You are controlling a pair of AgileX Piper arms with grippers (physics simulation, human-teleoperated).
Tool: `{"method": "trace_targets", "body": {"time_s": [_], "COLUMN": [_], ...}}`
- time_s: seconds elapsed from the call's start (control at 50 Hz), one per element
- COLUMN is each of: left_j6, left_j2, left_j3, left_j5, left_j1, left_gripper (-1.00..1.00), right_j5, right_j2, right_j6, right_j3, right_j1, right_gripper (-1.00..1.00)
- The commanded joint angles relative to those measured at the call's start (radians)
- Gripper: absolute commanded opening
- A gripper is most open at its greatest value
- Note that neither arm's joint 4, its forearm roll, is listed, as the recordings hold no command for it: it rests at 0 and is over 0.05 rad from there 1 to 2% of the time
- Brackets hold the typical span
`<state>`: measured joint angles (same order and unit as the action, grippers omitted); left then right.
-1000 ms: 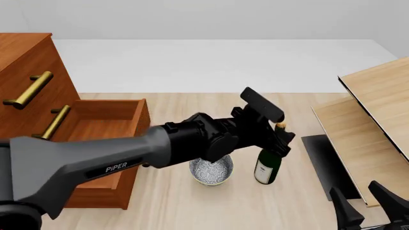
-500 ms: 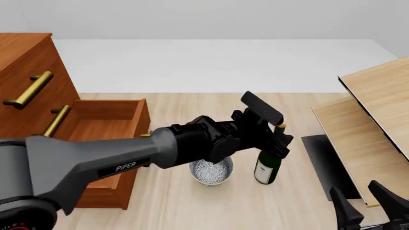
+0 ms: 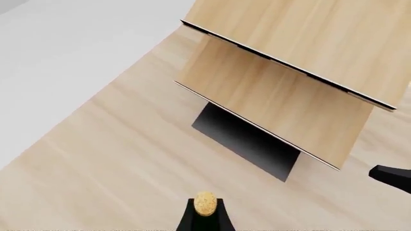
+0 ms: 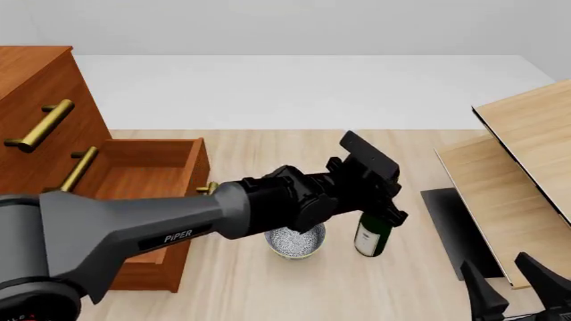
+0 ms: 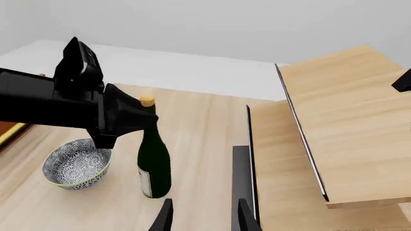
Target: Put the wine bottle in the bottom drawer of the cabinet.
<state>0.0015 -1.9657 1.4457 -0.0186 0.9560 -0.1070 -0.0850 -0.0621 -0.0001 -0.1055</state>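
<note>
Pale wood grain covers the desk (image 4: pixel 267 287), which carries everything in the scene. Reddish-brown, the cabinet (image 4: pixel 40 107) stands at the far left in the front view, its two upper drawers shut behind brass handles. Its bottom drawer (image 4: pixel 147 194) is pulled out toward the middle of the desk, its inside showing bare wood. On the right, light-wood slanted panels (image 4: pixel 517 160) lean over a dark flat plate (image 4: pixel 455 224).

From the left, the left arm (image 4: pixel 160 227) reaches across the front of the open drawer to the middle of the desk. Its left tool (image 4: pixel 388 200) sits at the neck of the wine bottle (image 4: pixel 373 237), level with the cork. In the right wrist view the dark fingers (image 5: pixel 128 115) lie right beside the neck just under the cork, but whether they press on the glass I cannot tell. The bottle stands upright on the desk, well outside the drawer, between the bowl and the dark plate.

Just left of the bottle sits a speckled bowl (image 4: pixel 295 242), close to it but not touching.

At the lower right edge of the front view, the right tool (image 4: pixel 517 287) hangs low with its fingers spread apart, holding nothing, well apart from the bottle.
</note>
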Motion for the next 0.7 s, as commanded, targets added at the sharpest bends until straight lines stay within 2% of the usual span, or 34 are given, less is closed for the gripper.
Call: {"method": "trace_targets", "body": {"time_s": [0.02,0.22,0.38,0.6,0.66,0.7], "left_j6": [0.022,0.045,0.035,0.050,0.075,0.062], "left_j2": [0.047,0.118,0.171,0.231,0.246,0.262], "left_j3": [-0.012,-0.044,-0.033,0.000,0.012,0.020], "left_j5": [0.001,0.017,-0.018,-0.087,-0.105,-0.117], "left_j1": [0.005,-0.009,-0.026,-0.038,-0.037,-0.033], "left_gripper": [-1.00,-1.00,-1.00,-1.00,-1.00,-1.00], "right_j5": [-0.013,0.004,0.011,0.006,0.009,0.010], "right_j2": [0.022,0.011,0.009,0.019,0.016,0.016], "right_j6": [-0.002,-0.006,-0.007,-0.008,-0.009,-0.009], "right_j3": [0.000,0.000,0.000,0.000,0.000,0.000], "right_j1": [0.006,0.003,0.001,-0.002,-0.004,-0.003], "right_gripper": [1.00,1.00,1.00,1.00,1.00,1.00]}}
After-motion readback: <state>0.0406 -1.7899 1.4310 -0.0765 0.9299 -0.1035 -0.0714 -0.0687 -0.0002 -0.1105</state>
